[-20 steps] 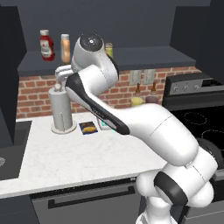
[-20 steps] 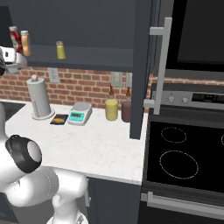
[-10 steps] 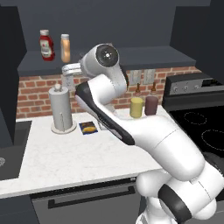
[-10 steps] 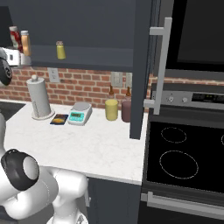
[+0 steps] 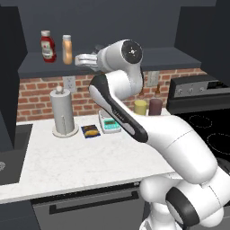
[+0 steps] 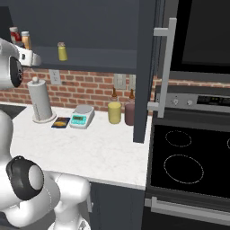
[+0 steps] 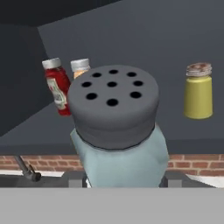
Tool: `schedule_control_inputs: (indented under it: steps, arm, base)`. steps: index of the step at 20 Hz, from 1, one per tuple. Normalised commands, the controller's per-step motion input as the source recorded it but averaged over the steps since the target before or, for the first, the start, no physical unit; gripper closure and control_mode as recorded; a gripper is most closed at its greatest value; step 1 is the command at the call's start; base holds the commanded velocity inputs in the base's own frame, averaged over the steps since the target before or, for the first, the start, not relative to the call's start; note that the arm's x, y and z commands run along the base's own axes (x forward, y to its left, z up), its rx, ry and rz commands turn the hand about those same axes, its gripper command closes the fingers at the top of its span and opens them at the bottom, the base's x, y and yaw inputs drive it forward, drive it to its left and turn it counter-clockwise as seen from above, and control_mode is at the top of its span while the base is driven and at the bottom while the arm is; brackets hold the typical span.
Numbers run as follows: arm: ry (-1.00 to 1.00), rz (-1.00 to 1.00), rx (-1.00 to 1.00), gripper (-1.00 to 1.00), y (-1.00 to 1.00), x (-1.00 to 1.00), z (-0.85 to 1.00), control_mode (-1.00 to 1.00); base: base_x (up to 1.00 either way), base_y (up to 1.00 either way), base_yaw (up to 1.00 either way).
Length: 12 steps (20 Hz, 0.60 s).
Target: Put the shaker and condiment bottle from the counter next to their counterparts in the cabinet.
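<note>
In the hand view, the pale blue-grey shaker (image 7: 120, 153) with its grey holed cap sits right in front of the camera, and my gripper (image 7: 124, 180) is shut on it. I hold it at the front edge of the cabinet (image 5: 40, 69) shelf. My gripper (image 5: 84, 59) hangs just right of the orange condiment bottle (image 5: 67, 49), which stands on the shelf beside the red ketchup bottle (image 5: 47, 46). The yellow-green shaker (image 6: 62, 51) stands further right on the shelf, right of my gripper (image 6: 32, 58). Beyond the held shaker stand the ketchup bottle (image 7: 57, 89) and the yellow-green shaker (image 7: 198, 94).
On the counter (image 5: 81, 157) stand a paper towel roll (image 5: 63, 114), a small scale (image 5: 110, 126), a dark snack pack (image 5: 91, 131), a yellow jar (image 5: 140, 107) and a dark jar (image 5: 155, 107). The open cabinet door (image 6: 146, 67) hangs to the right, beside the stove (image 6: 188, 157).
The arm has swung so the hand moved right and slightly up along the shelf front, away from the ketchup side. The shaker stays in the grip.
</note>
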Motion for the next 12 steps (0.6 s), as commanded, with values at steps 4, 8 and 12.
schedule_control_inputs:
  steps: [4, 8, 12]
  arm:
    - [0.0, 0.0, 0.12, 1.0, -0.19, 0.18, 0.09, -1.0]
    - [0.0, 0.0, 0.02, 1.0, -0.16, 0.23, 0.0, -1.0]
    - [0.0, 0.0, 0.0, 1.0, -0.11, 0.29, 0.0, -1.0]
  base:
    - [0.0, 0.0, 0.0]
    - [0.0, 0.0, 0.0]
    - [0.0, 0.0, 0.0]
